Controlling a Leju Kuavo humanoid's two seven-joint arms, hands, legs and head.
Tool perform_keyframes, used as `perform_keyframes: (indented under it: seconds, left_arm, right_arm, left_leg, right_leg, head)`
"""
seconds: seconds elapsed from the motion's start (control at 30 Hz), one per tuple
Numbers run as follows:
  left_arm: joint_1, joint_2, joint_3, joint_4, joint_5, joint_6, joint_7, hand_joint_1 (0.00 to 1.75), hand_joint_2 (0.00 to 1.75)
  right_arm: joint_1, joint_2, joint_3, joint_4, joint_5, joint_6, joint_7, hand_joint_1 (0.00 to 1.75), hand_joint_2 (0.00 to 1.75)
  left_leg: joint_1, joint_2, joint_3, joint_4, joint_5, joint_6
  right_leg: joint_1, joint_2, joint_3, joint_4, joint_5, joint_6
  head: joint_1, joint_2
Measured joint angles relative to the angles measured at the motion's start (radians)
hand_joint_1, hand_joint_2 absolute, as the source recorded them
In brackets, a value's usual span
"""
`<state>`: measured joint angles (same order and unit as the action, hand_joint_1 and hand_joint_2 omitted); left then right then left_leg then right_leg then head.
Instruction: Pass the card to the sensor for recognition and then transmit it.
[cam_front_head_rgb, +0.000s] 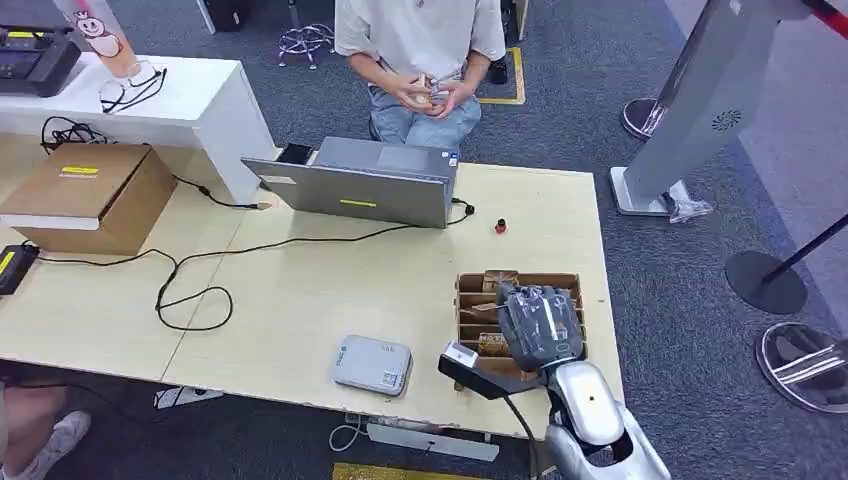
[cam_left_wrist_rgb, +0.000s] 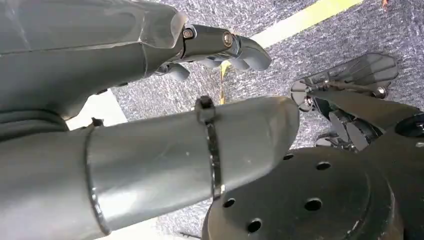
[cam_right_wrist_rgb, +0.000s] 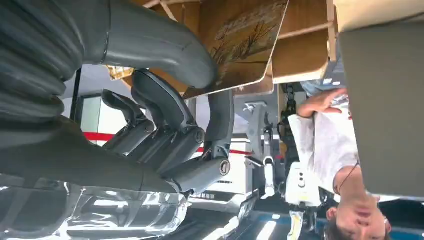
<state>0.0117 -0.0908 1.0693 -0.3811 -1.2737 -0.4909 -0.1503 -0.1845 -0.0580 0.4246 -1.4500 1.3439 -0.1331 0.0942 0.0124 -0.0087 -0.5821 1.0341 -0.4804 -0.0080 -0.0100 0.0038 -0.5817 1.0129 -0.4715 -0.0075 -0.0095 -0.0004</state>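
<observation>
Early stage: right hand (cam_front_head_rgb: 540, 325) sits over the slotted wooden card box (cam_front_head_rgb: 468, 290) at the table's near right. In the right wrist view the thumb and a finger pinch a printed card (cam_right_wrist_rgb: 240, 45), apparently not yet lifted clear of the box. Sensor (cam_front_head_rgb: 373, 364), a grey pad to the left, awaits; scan and handover remain. Left hand (cam_left_wrist_rgb: 220, 47) hangs with fingers curled, holding nothing. Sensor label unreadable; no legible writing.

Right hand (cam_front_head_rgb: 540, 325) pinches card (cam_right_wrist_rgb: 245, 45); left hand (cam_left_wrist_rgb: 210, 45) curled.
</observation>
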Motion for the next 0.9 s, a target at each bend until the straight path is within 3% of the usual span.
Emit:
perform_keyframes:
  seconds: [0.9]
  left_arm:
    - [0.0,-0.006,0.021,-0.003,-0.02,-0.018,0.0,0.0,0.0]
  right_arm:
    - [0.027,0.0,-0.02,-0.132,-0.015,-0.042,-0.016,1.75,1.75]
  left_leg:
    - [0.0,0.0,0.0,0.0,0.0,0.0]
  right_leg:
    - [0.0,0.0,0.0,0.0,0.0,0.0]
  head:
    - [0.0,0.0]
